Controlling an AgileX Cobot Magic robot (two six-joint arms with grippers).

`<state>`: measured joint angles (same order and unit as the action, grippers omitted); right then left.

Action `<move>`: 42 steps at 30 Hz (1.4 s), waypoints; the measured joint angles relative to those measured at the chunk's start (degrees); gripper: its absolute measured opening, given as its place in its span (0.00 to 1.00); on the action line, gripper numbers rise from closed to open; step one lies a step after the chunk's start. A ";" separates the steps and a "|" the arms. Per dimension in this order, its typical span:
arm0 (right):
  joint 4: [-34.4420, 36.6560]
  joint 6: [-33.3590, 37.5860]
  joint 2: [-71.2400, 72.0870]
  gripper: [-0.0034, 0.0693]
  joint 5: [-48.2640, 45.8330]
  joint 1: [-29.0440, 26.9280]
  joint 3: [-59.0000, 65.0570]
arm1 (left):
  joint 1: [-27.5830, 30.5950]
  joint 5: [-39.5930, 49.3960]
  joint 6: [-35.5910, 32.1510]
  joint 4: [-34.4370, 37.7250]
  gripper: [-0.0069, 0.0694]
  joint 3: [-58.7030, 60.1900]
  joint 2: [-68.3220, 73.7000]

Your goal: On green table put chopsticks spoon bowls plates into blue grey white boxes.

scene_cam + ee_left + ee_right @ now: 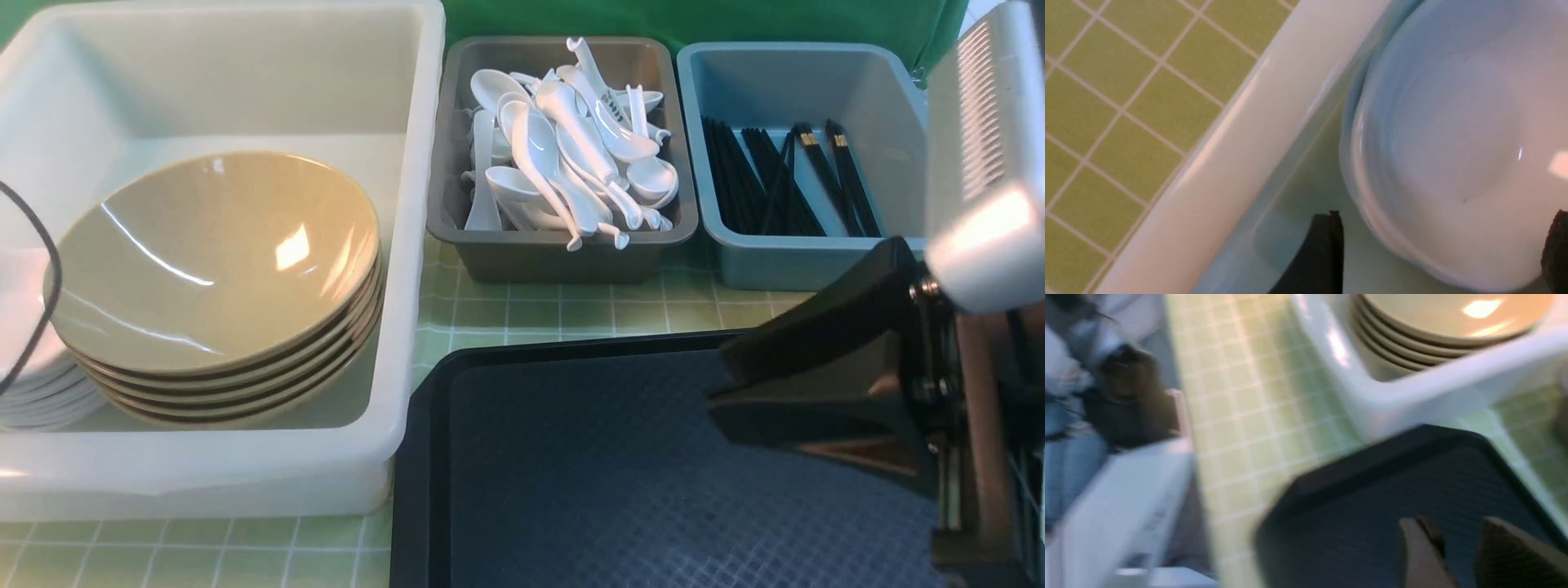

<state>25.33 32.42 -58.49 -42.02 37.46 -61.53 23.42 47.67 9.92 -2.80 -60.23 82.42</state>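
Green table [555, 314]: checked cloth, carries all three bins and a black textured tray [571, 474] at the near edge.

White tub [408, 245], largest, on the robot's left. Holds a stack of tan bowls [216, 278]; just beside it, at the tub's left end, a stack of white dishes [41, 392], mostly cut off by the frame edge.

Dark grey bin [563, 245], middle: heap of white ceramic spoons [571, 155].

Blue-grey bin [784, 253], right: black chopsticks [784, 175], gold bands showing on a few.

Left gripper [1437, 249]: inside the tub, directly over the top white dish [1453, 155]. Jaws wide apart, one fingertip [1323, 245] off the dish's rim, the other at its far side; nothing gripped.

Right gripper [1457, 547]: above the tray, jaws part-open with a narrow gap, empty. View blurred.
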 joint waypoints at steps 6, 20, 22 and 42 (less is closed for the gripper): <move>-11.19 -11.34 -0.25 0.35 1.01 -7.48 0.07 | -7.17 5.61 3.91 -1.95 0.96 -3.36 -3.84; -13.63 -22.45 7.01 0.35 -2.46 -22.57 6.94 | -40.63 13.65 -18.25 20.62 0.55 -3.79 -19.02; -13.56 -23.45 10.60 0.35 -1.19 -22.60 9.97 | -42.72 15.45 -18.08 20.87 0.47 -2.77 -20.99; -13.41 -25.19 53.91 0.08 9.76 -22.64 39.83 | -46.84 13.91 -7.91 29.90 0.09 32.15 -71.66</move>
<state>11.93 7.24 -4.59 -32.26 14.81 -21.70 -23.42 61.59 2.01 27.10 -28.08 10.76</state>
